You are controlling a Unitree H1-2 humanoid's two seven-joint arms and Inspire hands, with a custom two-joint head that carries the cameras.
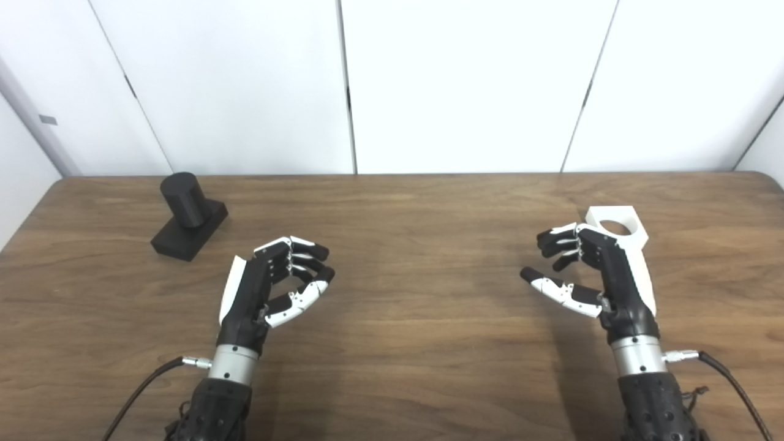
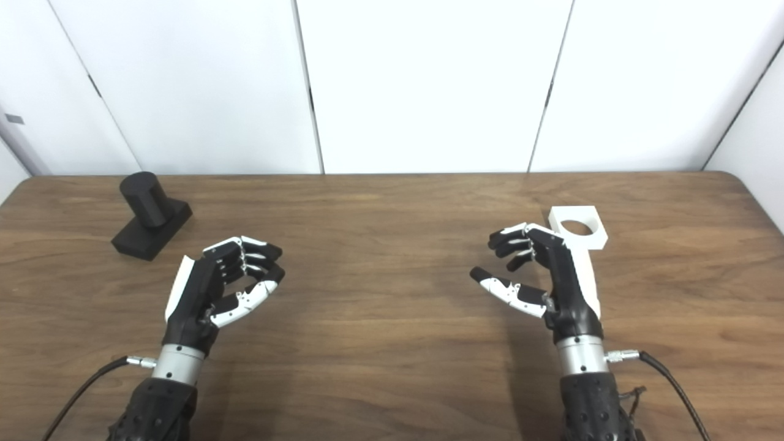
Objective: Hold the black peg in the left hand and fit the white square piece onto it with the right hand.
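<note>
Far left, the black peg [image 1: 184,201] stands upright on its dark square base [image 1: 190,231], near the back-left corner of the wooden table [image 1: 404,306], nothing touching it. Next along, the left hand [image 1: 263,288] hovers empty, fingers loosely curled but apart, thumb clear of them, gripping nothing. The peg lies up and to the left of that hand, well apart, and this is plainly the nearer hand, so the reach looks like a diagonal one away from the body. Bare wood lies all the way between hand and peg; the only limits are the table's left edge and back edge just beyond the base.

Across the wide open middle, also bare, comes the right hand [image 1: 588,275], likewise empty, fingers half bent, thumb spread out toward the centre. Just behind it and slightly right of it lies the white square piece [image 1: 618,228], flat on the table with its round hole facing up, partly hidden by the hand; whether they touch cannot be told. A short reach forward should meet it.
</note>
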